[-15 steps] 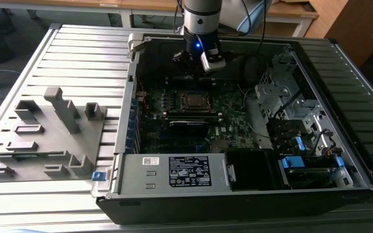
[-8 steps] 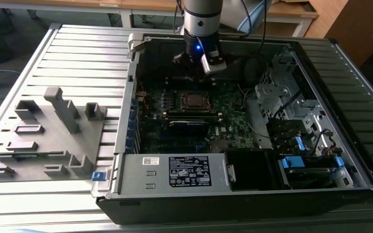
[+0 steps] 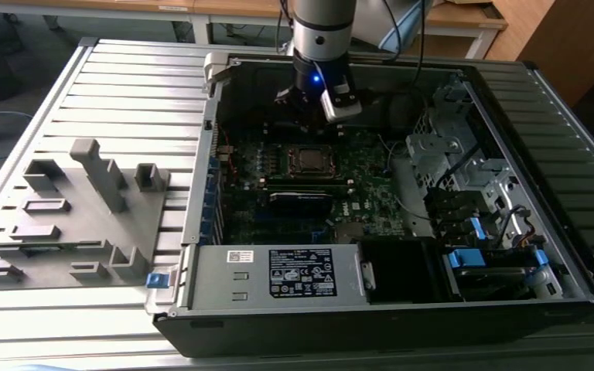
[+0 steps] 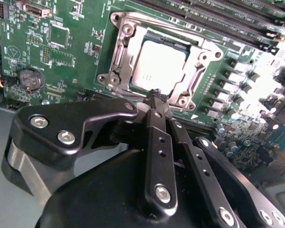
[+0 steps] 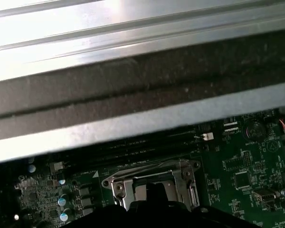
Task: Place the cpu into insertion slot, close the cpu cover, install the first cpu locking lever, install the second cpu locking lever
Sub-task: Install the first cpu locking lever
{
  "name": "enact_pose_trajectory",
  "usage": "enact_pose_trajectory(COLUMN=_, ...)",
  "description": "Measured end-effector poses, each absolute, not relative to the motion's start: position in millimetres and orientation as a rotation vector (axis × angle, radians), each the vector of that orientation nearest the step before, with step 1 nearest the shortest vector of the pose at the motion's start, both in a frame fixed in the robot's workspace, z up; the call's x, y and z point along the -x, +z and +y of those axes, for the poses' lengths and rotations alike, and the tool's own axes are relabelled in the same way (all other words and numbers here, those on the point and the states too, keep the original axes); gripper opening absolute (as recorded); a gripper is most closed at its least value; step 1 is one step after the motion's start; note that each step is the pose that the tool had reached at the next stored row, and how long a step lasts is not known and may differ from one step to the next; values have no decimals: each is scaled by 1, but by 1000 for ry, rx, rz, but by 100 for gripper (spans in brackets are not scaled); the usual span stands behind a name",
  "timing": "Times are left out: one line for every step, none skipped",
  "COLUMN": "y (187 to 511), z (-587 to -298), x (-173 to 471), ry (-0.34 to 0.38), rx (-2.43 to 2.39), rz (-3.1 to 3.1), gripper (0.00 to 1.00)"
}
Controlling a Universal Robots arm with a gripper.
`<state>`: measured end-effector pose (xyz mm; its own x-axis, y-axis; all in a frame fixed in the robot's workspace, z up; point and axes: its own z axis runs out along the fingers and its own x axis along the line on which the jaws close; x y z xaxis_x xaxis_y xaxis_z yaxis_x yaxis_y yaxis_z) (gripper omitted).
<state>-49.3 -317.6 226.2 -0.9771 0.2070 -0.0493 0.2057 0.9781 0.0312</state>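
The second wrist view is showing the black metal gripper (image 4: 156, 96) hanging just above the near rim of the square black insertion slot (image 4: 118, 66) — fingers pressed together, pinching nothing — while the small silver-grey square cpu (image 4: 157, 66) is sitting inside it, straight ahead of the fingertips.

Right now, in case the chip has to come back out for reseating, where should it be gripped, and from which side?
The chip lies flat in the socket, top face up, and the metal cover frame seems to lie over its edges. It is probably best pinched on two opposite side edges, coming straight down from above, but only once the frame is lifted clear.
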Motion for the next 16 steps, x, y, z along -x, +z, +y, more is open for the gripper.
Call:
enact_pose_trajectory(y=226, z=-318, x=49, ry=40, rx=-319, rz=3073, gripper=11)
enact_pose_trajectory(y=226, z=-318, x=49, ry=40, rx=-312, rz=3073, gripper=11)
enact_pose_trajectory(y=226, z=-318, x=49, ry=40, rx=-298, rz=3075, gripper=11)
enact_pose_trajectory(y=226, z=-318, x=49, ry=41, rx=-278, rz=3077, gripper=11)
enact_pose_trajectory(y=226, z=-318, x=49, ry=41, rx=-258, rz=3079, gripper=11)
enact_pose_trajectory(y=226, z=-318, x=49, ry=42, rx=-247, rz=3080, gripper=11)
enact_pose_trajectory(y=226, z=-318, x=49, ry=42, rx=-244, rz=3080, gripper=11)
enact_pose_trajectory(y=226, z=-318, x=49, ry=42, rx=-242, rz=3080, gripper=11)
enact_pose_trajectory(y=227, z=-318, x=49, ry=41, rx=-241, rz=3080, gripper=11)
enact_pose_trajectory(y=228, z=-318, x=49, ry=42, rx=-240, rz=3080, gripper=11)
enact_pose_trajectory(y=228, z=-318, x=49, ry=42, rx=-239, rz=3080, gripper=11)
enact_pose_trajectory(y=229, z=-318, x=49, ry=42, rx=-238, rz=3081, gripper=11)
enact_pose_trajectory(y=231, z=-318, x=49, ry=42, rx=-238, rz=3081, gripper=11)
enact_pose_trajectory(y=232, z=-318, x=49, ry=42, rx=-237, rz=3081, gripper=11)
enact_pose_trajectory(y=232, z=-318, x=49, ry=42, rx=-237, rz=3081, gripper=11)
enact_pose_trajectory(y=232, z=-318, x=49, ry=42, rx=-237, rz=3080, gripper=11)
